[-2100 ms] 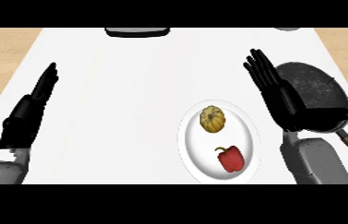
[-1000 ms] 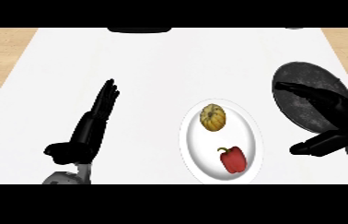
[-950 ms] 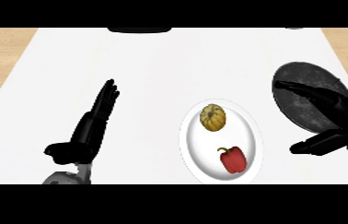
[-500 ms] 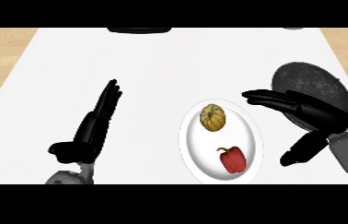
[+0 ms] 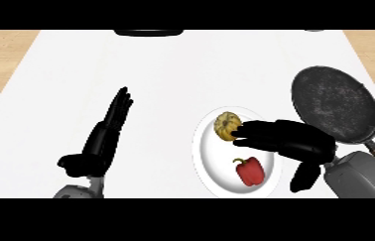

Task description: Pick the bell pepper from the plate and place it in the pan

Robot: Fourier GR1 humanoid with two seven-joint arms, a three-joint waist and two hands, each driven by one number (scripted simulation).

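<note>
The right hand has swung off the dark round pan by the bench's right edge over the white round plate, open, holding nothing; the red bell pepper lies there ungrasped.

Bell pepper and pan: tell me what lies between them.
In the head view, the right hand lies between the bell pepper and the pan, stretched out over the plate.
</note>
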